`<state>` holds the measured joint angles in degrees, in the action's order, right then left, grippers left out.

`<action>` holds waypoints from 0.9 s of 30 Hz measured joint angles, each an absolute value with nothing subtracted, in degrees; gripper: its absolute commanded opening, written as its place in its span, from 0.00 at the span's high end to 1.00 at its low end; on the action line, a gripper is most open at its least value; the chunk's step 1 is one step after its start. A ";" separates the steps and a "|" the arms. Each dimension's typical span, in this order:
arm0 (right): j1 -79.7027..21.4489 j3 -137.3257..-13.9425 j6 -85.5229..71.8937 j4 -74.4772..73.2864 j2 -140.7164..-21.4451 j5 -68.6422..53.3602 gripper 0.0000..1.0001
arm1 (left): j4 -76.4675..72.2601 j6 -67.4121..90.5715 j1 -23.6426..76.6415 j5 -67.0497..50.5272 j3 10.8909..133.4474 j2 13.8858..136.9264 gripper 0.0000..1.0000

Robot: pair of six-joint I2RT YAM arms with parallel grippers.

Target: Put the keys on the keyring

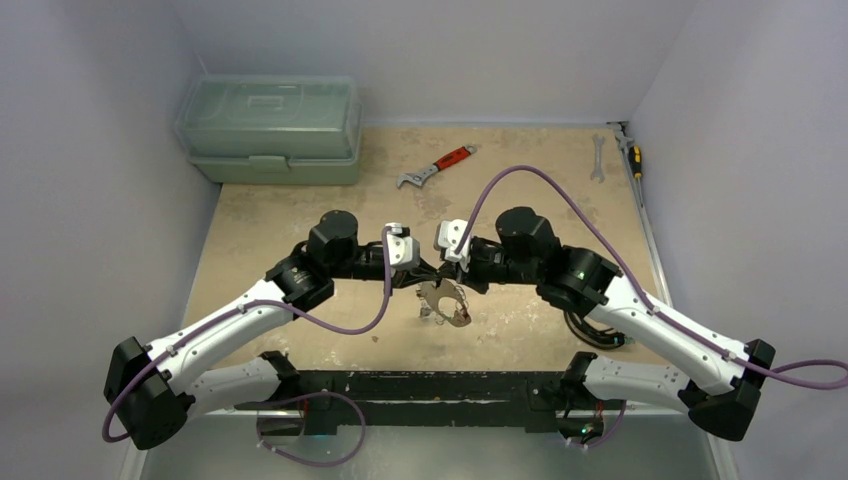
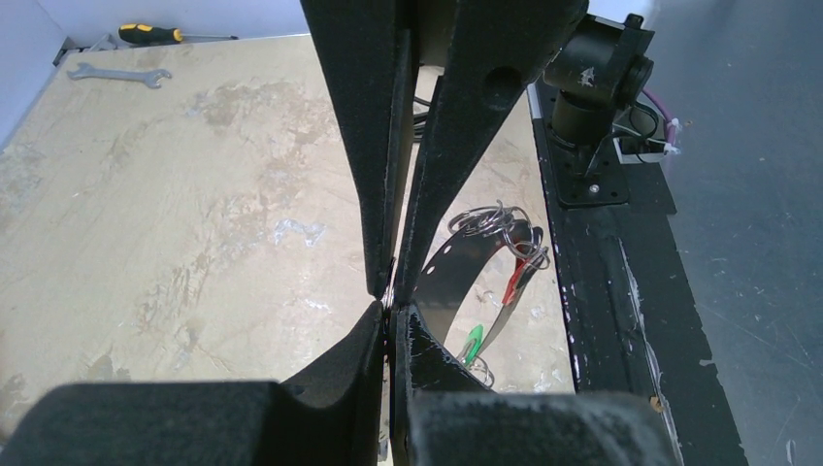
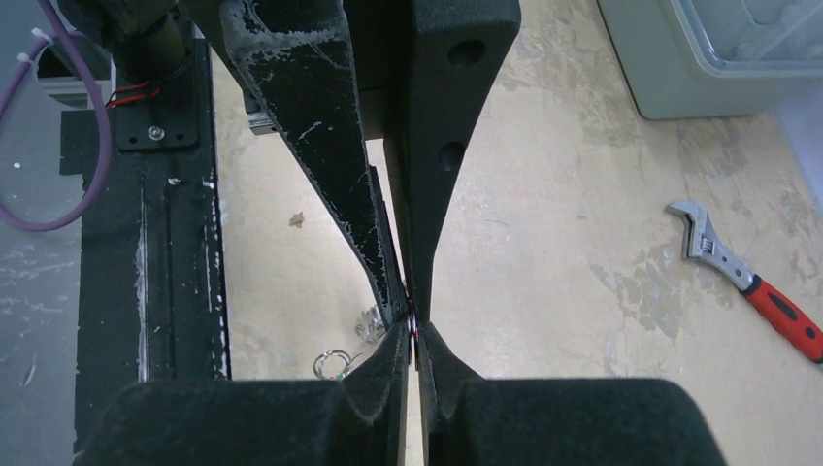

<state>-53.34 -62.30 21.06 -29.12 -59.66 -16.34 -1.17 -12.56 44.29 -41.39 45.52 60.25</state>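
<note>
We have some tiny tagged silver keys (image 2: 514,277) on the large thin silvery keyring (image 2: 451,277) (more likely remain), left pincer (image 2: 390,299) pinching it, right pincer (image 3: 412,332) closing on it too.

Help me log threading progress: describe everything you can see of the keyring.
The keyring is a thin, glossy silvery metal loop, roughly oval, dark with reflections. It hangs above the table, near its front middle. The left gripper is shut on its edge; the right gripper is closing on it too. Split rings carrying keys with red and green tags dangle from it.
</note>
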 measured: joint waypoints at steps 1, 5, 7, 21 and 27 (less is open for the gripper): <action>-53.34 -62.30 21.08 -29.12 -59.66 -16.49 0.99 | -1.17 -12.56 44.29 -41.39 45.52 60.25 1.00; -53.25 -62.30 21.12 -29.21 -59.68 -17.30 1.00 | -1.13 -12.58 44.31 -41.41 45.52 60.25 1.00; -53.21 -62.30 21.12 -29.19 -59.68 -17.54 1.00 | -1.13 -12.58 44.31 -41.41 45.52 60.20 0.81; -53.30 -53.32 18.24 -19.51 -49.21 -17.34 1.00 | -1.19 -17.17 44.40 -37.85 45.52 53.30 0.47; -53.30 -49.89 16.10 -13.30 -45.17 -16.64 1.00 | -1.76 -18.24 44.40 -38.04 45.52 52.12 0.65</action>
